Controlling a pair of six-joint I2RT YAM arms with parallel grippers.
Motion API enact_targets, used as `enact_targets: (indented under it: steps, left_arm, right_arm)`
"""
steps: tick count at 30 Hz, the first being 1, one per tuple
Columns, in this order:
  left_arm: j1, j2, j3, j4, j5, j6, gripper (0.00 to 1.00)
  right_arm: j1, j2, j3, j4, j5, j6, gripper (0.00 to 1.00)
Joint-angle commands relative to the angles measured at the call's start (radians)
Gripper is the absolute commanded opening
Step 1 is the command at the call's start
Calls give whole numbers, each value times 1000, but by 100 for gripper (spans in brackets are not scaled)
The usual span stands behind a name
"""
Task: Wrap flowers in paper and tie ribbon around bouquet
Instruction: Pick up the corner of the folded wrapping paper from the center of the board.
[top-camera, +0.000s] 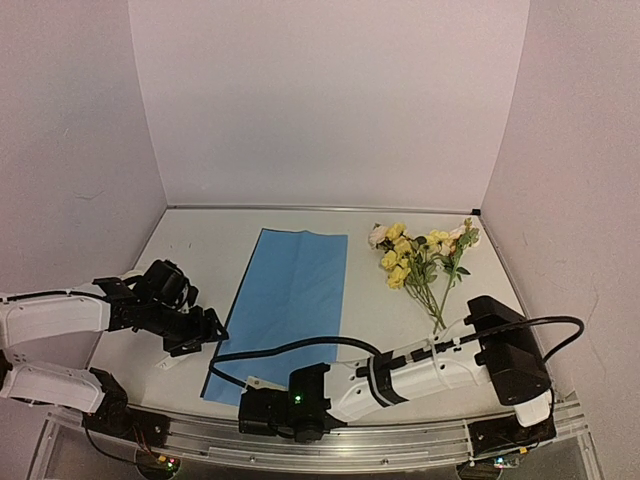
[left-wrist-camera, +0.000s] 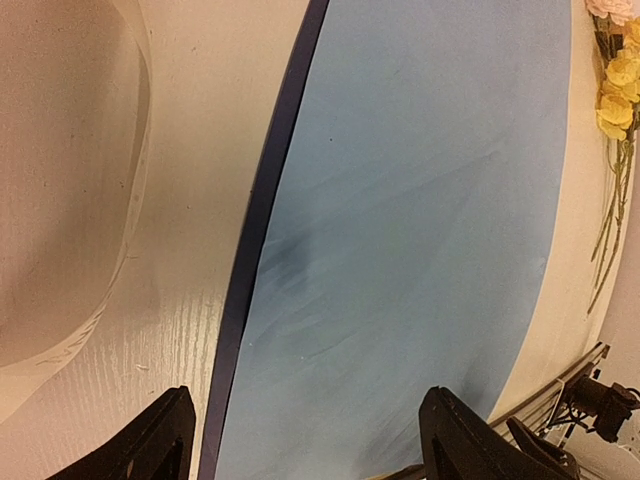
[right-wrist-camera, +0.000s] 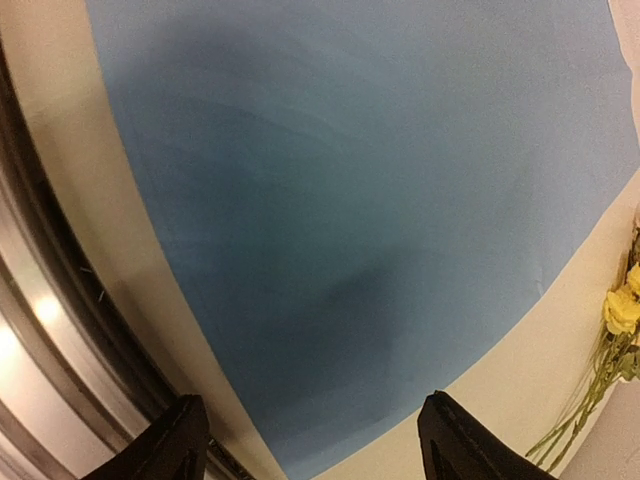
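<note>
The paper lies flat mid-table, light blue face up. A navy strip shows along its left edge. The flowers, yellow and pale pink with green stems, lie to its right, and peek into both wrist views. A cream ribbon curves across the table left of the paper. My left gripper is open and straddles the paper's left edge, holding nothing. My right gripper is open and empty over the paper's near corner.
White walls close in the table on three sides. An aluminium rail runs along the near edge. A black cable arcs over the paper's near end to the right wrist. Bare tabletop lies left of the paper.
</note>
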Motion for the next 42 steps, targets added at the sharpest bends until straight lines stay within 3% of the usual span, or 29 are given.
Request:
enact_targets:
  steps: [1,7,14,19,21,26,31,35,42]
  left_arm:
    - [-1,-19,7,-4,-23,-3,80]
    - [-1,2,9,9,-19,-3,80]
    - [1,1,2,38,23,-35,80]
    - [17,-14,-51,112,102,-107,82]
    - [23,-22,-69,129,127,-126,83]
    - [41,-57,-101,127,171,-144,83]
    - [72,-40,-82,136,203,-113,80]
    - [112,16,-27,178,242,-85,77]
    - [178,149,29,255,279,-40,76]
  right_arm:
    - [0,22,37,1,131,-29,67]
    - [1,31,17,51,186,-50,42]
    - [0,18,-4,112,265,-64,4]
    - [-1,-29,-42,160,313,-27,0]
    - [-1,-46,-68,190,295,-28,3]
    - [-2,-97,-179,287,244,-108,40]
    - [-1,-184,-321,404,224,-189,60]
    - [0,-249,-404,473,210,-215,71]
    - [24,-227,-419,519,254,-319,76]
